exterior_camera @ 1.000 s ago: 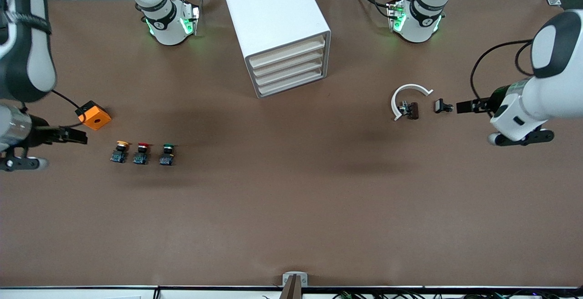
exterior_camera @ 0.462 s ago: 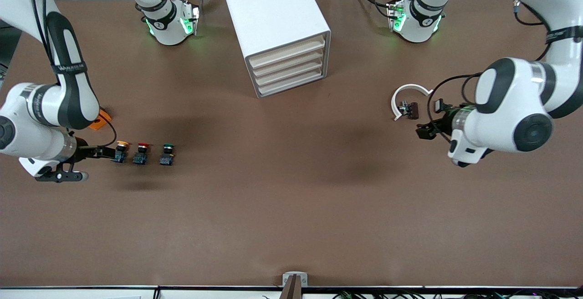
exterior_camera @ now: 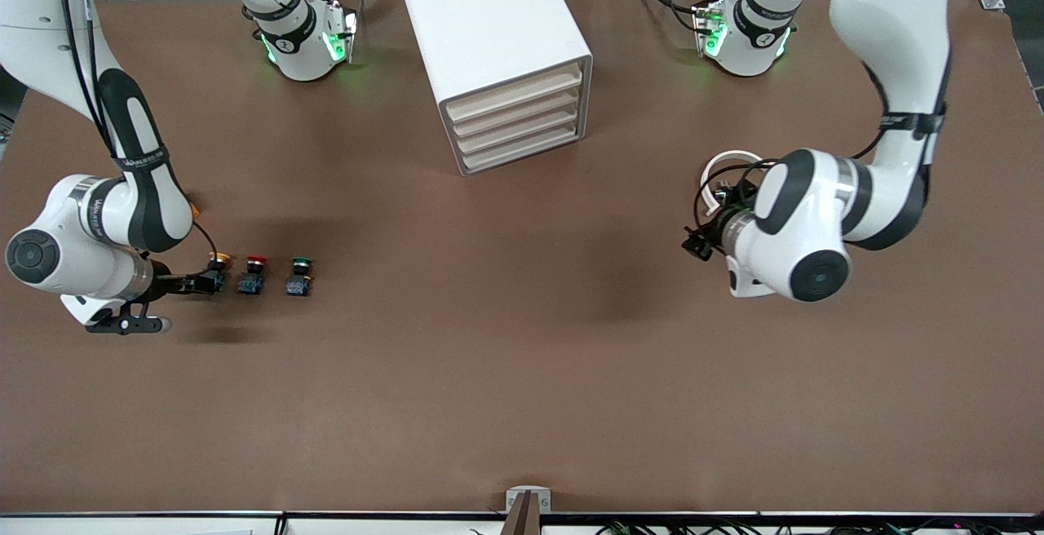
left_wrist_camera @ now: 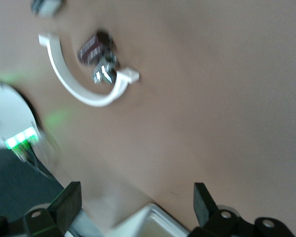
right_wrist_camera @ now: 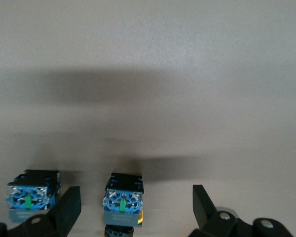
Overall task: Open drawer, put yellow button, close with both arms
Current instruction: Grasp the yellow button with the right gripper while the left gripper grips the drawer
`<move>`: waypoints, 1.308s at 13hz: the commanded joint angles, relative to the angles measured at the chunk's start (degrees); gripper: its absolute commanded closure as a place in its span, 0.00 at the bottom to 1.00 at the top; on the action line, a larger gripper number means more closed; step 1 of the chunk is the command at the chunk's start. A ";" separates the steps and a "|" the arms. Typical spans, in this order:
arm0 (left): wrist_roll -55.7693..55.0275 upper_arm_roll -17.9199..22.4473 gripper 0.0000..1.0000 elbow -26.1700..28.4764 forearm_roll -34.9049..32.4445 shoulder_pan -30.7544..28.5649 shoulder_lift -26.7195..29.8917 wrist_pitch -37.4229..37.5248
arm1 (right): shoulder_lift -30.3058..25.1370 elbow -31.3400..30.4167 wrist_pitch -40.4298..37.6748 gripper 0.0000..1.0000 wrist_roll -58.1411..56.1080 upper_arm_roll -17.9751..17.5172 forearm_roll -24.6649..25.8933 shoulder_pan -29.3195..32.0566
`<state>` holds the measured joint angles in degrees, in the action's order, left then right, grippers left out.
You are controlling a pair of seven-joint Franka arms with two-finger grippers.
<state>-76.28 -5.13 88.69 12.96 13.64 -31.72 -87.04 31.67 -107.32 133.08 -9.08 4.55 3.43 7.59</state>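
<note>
Yellow button [exterior_camera: 218,259] is sitting on the table [exterior_camera: 489,372] toward the right arm's end, first in a row w/ a red button [exterior_camera: 254,261] and a green button [exterior_camera: 302,263]; it's showing a round yellow-orange cap on a black body w/ a bluish base, and in the right wrist view [right_wrist_camera: 124,202] the blue base w/ a green strip is facing the camera, cap edge peeking below. Right hand [exterior_camera: 200,281] is hovering low just beside the yellow button, fingers [right_wrist_camera: 69,207] spread wide on either side of it, nothing gripped. Left hand [exterior_camera: 698,245] is hanging over the table toward the left arm's end, near a white curved piece [exterior_camera: 722,161] and a small dark part [left_wrist_camera: 94,47]; its fingers [left_wrist_camera: 203,200] are standing wide, holding nothing. The drawer [exterior_camera: 514,95], uppermost of four cream-fronted trays in the white cabinet [exterior_camera: 481,21], is sitting flush and shut, well apart from both hands
</note>
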 commanded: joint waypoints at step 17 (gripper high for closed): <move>-55.62 0.21 0.17 -3.44 39.94 15.54 -10.82 8.19 | -1.69 -7.12 6.06 0.81 0.21 -1.04 0.00 0.94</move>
<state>-127.68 -5.38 86.76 50.54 28.65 -41.39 -81.10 31.68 -113.51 139.71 -9.04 4.43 3.40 7.63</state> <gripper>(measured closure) 0.066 0.581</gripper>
